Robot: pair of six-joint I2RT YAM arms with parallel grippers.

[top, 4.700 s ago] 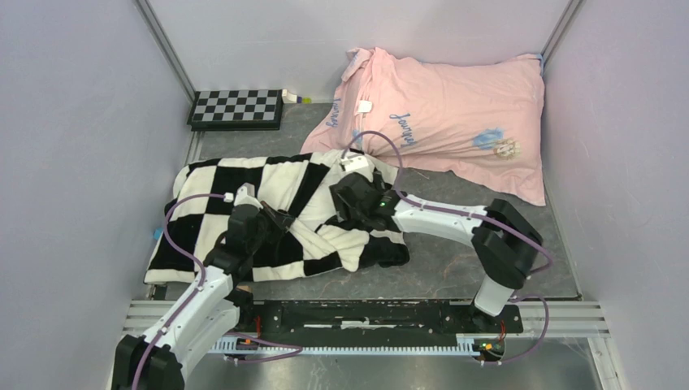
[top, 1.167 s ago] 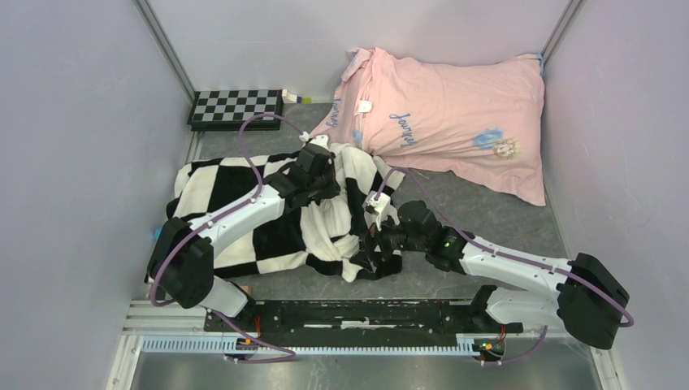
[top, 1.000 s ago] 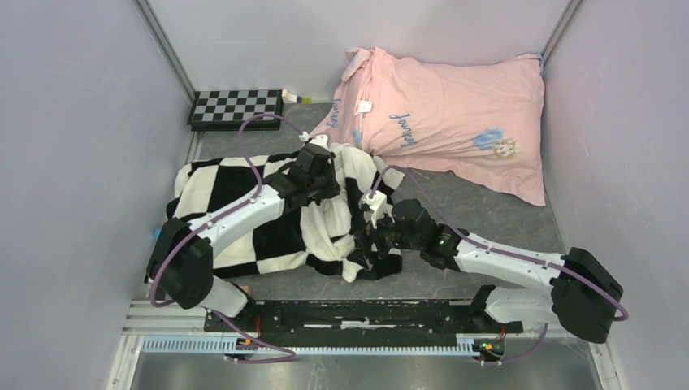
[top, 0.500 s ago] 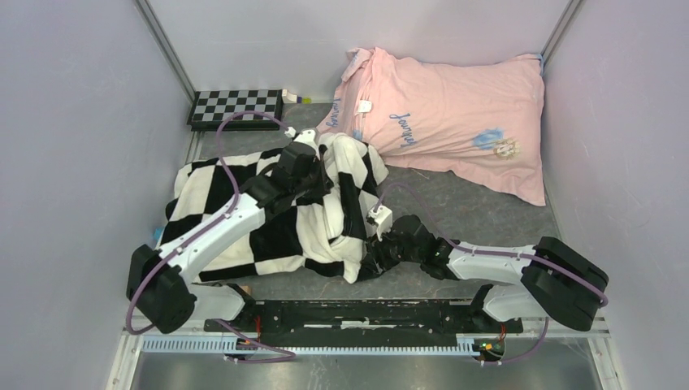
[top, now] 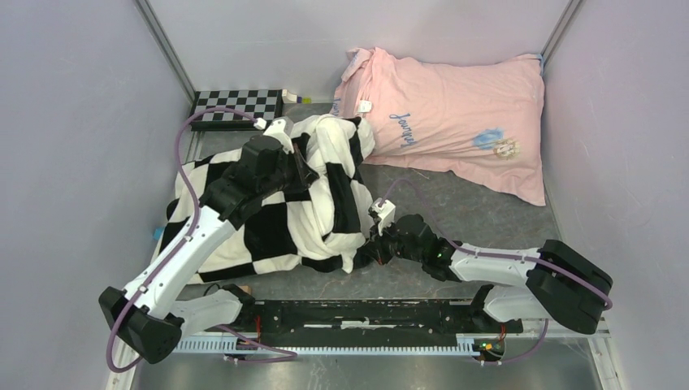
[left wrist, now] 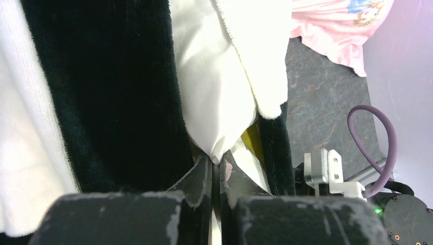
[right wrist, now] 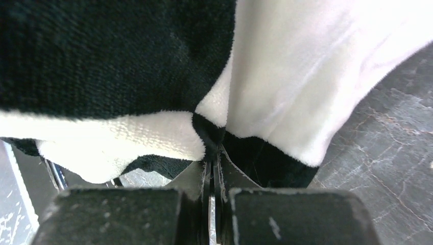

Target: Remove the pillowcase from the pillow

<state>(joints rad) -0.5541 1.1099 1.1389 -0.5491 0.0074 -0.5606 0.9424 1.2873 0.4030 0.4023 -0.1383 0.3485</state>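
Table is grey stone-look. The pink pillow fills the far-right corner and isn't my concern.

The pillowcase sprawls over the left half, from near the near edge up twd the far-left corner. It's bunched into a tall hump at its far end, touching the pink pillow's left end.

The pillow is mostly hidden inside. From the left wrist cam I get smooth white fabric poking out of the case mouth, w/ a bit of yellow trim beside it.

Left gripper is up at the hump, jaws pinched together on that white pillow fabric. Right gripper sits low by the near edge, approx mid-table, jaws clamped on the case's black-and-white hem.

Small checker plate is in the far-left corner, apart from the action.

Step, as I read it: the pull-apart. One claw's on the insert, the other on the cover, and most of the pillow is prob not out yet.

Next I'd hold the right claw as anchor at the near edge & draw the pillow away twd the far edge. Needs both pinches firm. Risk is the plush case riding along w/ the pillow.
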